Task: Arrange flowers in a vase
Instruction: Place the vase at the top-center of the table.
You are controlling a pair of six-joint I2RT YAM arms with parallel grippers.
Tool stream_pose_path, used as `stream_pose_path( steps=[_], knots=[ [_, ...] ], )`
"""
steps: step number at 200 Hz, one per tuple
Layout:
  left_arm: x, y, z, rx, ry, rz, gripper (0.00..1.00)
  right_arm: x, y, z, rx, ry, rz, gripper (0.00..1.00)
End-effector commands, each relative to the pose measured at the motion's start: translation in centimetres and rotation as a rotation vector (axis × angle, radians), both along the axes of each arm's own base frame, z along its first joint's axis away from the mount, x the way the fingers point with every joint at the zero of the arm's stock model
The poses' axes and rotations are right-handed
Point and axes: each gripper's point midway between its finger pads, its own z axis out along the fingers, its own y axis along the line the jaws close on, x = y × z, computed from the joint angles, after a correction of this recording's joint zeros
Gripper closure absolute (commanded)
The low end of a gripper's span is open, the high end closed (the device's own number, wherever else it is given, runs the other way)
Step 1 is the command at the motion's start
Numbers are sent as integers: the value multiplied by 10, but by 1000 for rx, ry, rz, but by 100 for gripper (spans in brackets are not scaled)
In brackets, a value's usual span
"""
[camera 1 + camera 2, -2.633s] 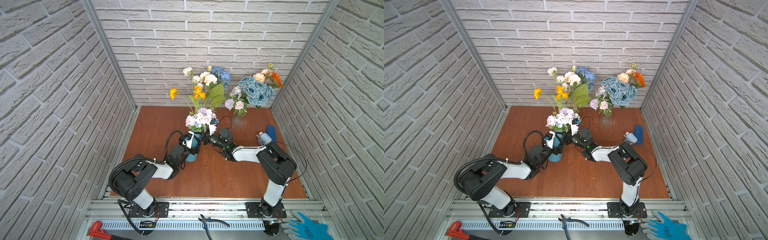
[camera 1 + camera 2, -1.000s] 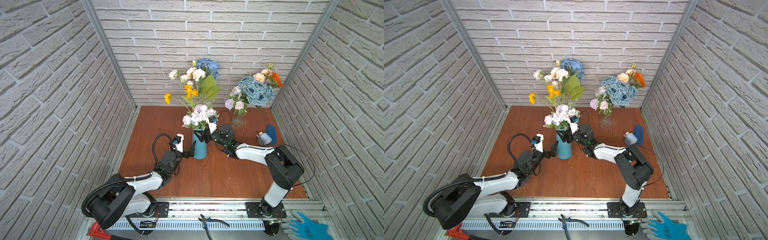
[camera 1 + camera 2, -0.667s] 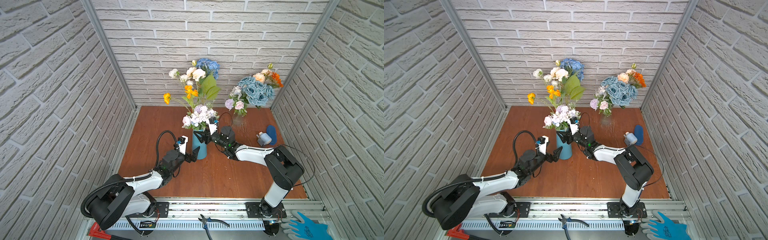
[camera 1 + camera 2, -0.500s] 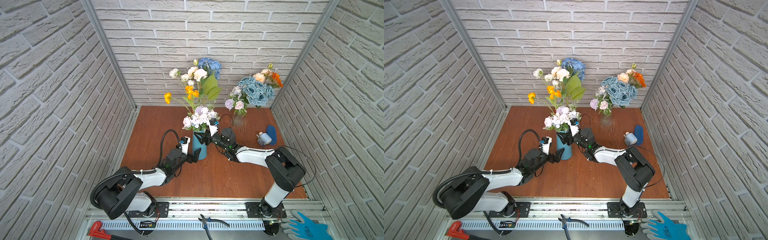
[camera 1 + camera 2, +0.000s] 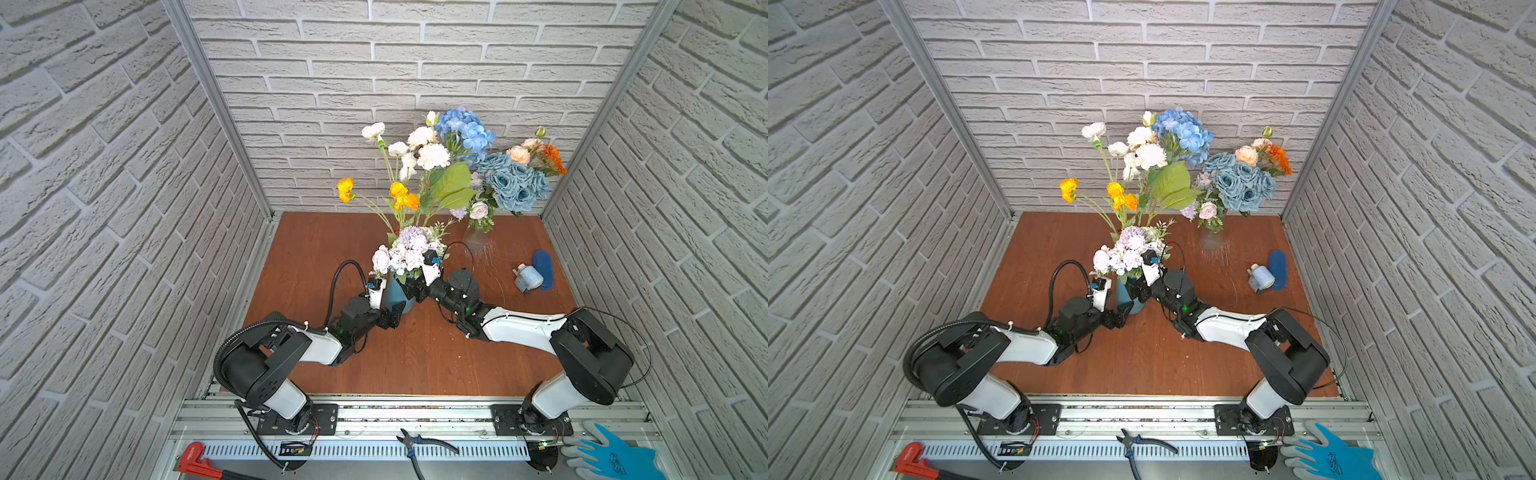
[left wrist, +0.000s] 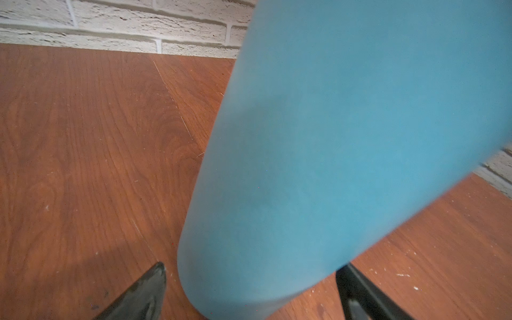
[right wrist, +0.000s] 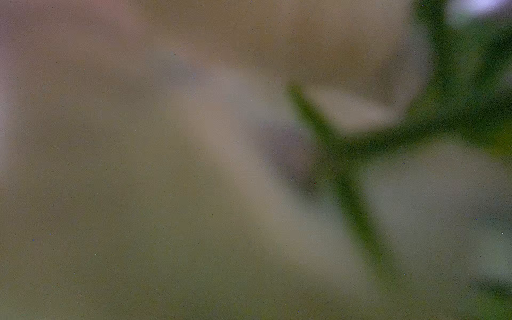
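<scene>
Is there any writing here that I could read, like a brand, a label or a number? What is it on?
No text can be read in any view.
Blue glove: it has a small dark print on its back, too small to read.
Nothing else shows any lettering.

Pale grey brick back wall [image 5: 374, 62] up top, and the same brick pattern runs down the left wall [image 5: 83, 208] and the right wall [image 5: 685, 208] in both top views, closing the space in on three sides. Two slim metal posts [image 5: 216, 108] mark the back corners (one on each side, splaying outward as they rise). The floor is a reddish-brown wooden board [image 5: 316, 249], marked with fine pale scratches. A slotted aluminium rail [image 5: 395, 415] edges the front. The light is soft and even, the shadows faint.
</scene>
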Motion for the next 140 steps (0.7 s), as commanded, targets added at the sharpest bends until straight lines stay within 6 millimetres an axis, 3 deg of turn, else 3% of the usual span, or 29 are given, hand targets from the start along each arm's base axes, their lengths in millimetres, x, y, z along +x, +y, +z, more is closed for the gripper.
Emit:
stream_pose_path(
  steps=[1,81,140],
  knots=[
    [30,11,21,-31,-72,102,6,-25,15,79,141,-214,69,85],
    [71,8,26,-66,-77,134,14,-11,25,60,-24,-290,-10,84],
    [105,6,34,-135,-71,130,15,38,16,57,-56,-295,-139,84]
  ],
)
